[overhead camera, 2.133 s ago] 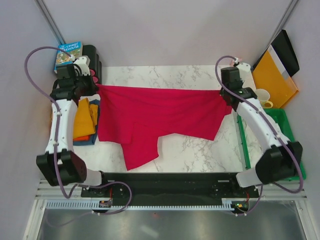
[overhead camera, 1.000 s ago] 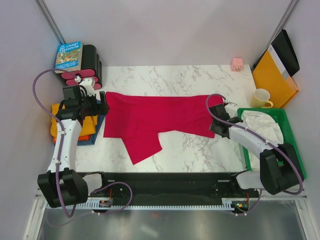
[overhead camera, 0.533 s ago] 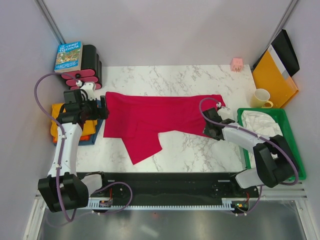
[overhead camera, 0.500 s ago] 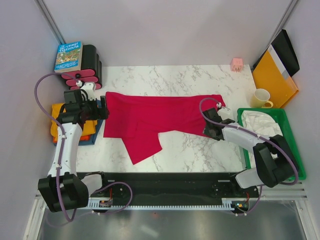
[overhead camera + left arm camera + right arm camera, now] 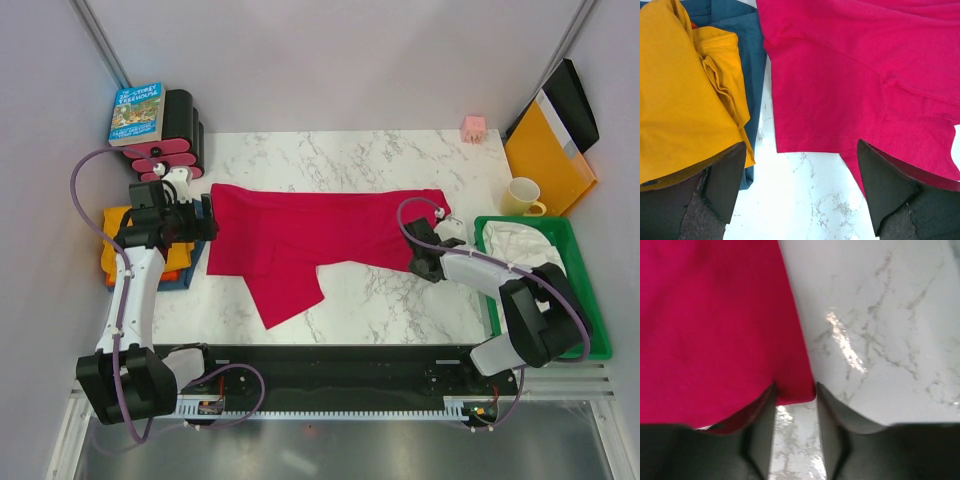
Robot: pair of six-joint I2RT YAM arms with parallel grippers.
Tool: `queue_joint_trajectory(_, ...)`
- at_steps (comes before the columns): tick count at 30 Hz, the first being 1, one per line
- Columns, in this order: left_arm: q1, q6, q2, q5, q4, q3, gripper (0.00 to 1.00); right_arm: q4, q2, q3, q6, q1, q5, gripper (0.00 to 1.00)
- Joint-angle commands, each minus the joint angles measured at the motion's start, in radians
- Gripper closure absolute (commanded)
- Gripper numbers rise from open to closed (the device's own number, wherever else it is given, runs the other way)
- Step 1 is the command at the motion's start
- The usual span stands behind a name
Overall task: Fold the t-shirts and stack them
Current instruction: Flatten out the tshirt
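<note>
A white marble-patterned table (image 5: 400, 160) sits inside pale, plain walls, with the arms' black base rail along its near edge.

The crimson shirt (image 5: 320, 225) lies spread flat between the two grippers, one part trailing toward the near edge. The left gripper (image 5: 205, 222) hangs at its left end with its jaws spread wide and nothing in them. The right gripper (image 5: 418, 260) sits low at its right end.

Only the top view takes in the clutter. Beyond the left gripper are a book (image 5: 137, 112) and black cylinders with pink ends (image 5: 180, 135). To the right gripper's right are a green tray (image 5: 600, 345) holding a white cloth (image 5: 515, 245), a cream mug (image 5: 525, 197), an orange-yellow folder (image 5: 545, 150) and a small pink block (image 5: 473, 127).

The left wrist view alone shows the pile up close. The orange shirt (image 5: 680, 90) is rumpled on the dark blue shirt (image 5: 752, 60) by one finger of the left gripper (image 5: 801, 150). Crimson cloth (image 5: 850, 75) lies by the other, with bare marble between.

The right wrist view alone shows the right gripper (image 5: 795, 387) part-way open, marble visible in the gap. The crimson hem (image 5: 715, 315) lies at its tips, not pinched.

Count: four shirts, two grippers, one each of book, mug, tray, folder and block
</note>
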Motion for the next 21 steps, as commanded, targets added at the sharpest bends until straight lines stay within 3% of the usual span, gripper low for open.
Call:
queue_joint_trajectory(1, 0.001, 0.019, -0.022, -0.02, 0.003, -0.001, 0.03, -0.021, 0.062, -0.033, 0.024, 0.004, -0.041, 0.67)
queue_joint_trajectory(2, 0.001, 0.021, -0.026, -0.021, 0.003, -0.006, 0.03, -0.015, 0.058, -0.039, 0.034, 0.004, -0.044, 0.75)
queue_joint_trajectory(3, 0.001, 0.022, -0.029, -0.023, 0.003, -0.007, 0.03, -0.01, 0.051, -0.045, 0.037, 0.002, -0.047, 0.91)
queue_joint_trajectory(5, 0.001, 0.021, -0.035, -0.023, 0.003, -0.015, 0.03, -0.007, 0.033, -0.059, 0.041, 0.004, -0.047, 1.0)
queue_joint_trajectory(11, 0.001, 0.028, -0.009, -0.043, 0.003, -0.047, 0.04, -0.021, -0.085, -0.074, 0.026, 0.012, 0.011, 1.0)
queue_joint_trajectory(21, 0.0, 0.122, 0.206, -0.103, -0.006, -0.086, 0.07, -0.072, -0.137, -0.037, -0.017, 0.015, 0.042, 1.0)
